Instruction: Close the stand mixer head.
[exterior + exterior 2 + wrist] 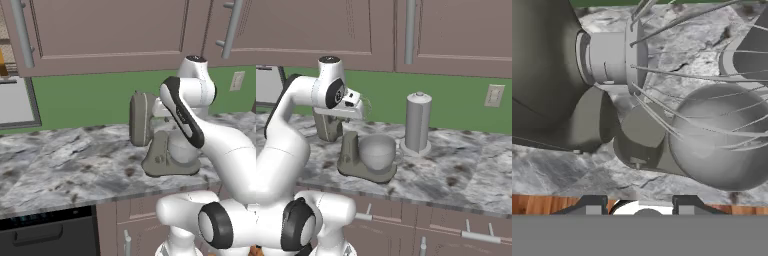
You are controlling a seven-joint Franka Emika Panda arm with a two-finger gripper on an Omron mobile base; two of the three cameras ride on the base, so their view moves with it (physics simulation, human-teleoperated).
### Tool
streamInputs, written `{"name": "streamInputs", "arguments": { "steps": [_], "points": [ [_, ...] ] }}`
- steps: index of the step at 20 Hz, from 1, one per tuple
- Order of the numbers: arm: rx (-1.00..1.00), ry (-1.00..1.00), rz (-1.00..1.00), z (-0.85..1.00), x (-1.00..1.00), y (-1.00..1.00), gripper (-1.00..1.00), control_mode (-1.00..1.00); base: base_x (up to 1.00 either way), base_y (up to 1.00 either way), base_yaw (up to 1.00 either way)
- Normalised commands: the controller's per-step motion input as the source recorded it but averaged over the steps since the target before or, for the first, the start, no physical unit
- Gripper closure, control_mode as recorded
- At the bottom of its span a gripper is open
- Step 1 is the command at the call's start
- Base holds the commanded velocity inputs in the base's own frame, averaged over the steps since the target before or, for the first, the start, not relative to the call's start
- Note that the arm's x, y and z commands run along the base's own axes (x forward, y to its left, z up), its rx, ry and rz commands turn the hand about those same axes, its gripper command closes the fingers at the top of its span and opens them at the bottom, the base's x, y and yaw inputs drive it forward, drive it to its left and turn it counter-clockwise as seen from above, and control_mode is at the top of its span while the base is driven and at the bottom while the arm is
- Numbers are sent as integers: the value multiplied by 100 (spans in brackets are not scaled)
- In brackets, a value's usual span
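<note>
the stand mixer head (140,119) is seen tilted back and open above its pedestal (162,159) on the marble counter (60,165), whisk (697,75) raised over the silver bowl (376,151); the gripper (358,106) is poised just beside the head's front; the jaws appear parted, grasping nothing; a downward push on the head is judged to come next.

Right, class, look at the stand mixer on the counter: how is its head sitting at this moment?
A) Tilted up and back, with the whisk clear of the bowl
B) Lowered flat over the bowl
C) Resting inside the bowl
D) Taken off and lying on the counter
A: the mixer head stands tipped up behind its pedestal, and the hand view shows the whisk sticking out in the air above the bowl, not down in it.
</note>
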Motion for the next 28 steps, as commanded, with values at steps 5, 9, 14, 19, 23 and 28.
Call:
{"name": "streamInputs", "arguments": {
  "steps": [5, 9, 14, 19, 23, 28],
  "points": [
    [-9, -3, 0, 0, -2, 56, -100, -100, 0, 0, 0],
    [-13, -13, 0, 0, -18, 100, -100, -100, 0, 0, 0],
    [-2, -14, -5, -3, -8, 99, -100, -100, 0, 0, 0],
    [-9, -18, -7, -1, 3, 98, -100, -100, 0, 0, 0],
    [-23, -9, -11, 0, 62, 64, -100, -100, 0, 0, 0],
    [-3, -2, -30, -4, 58, 4, -100, -100, 0, 0, 0]
  ]
}}
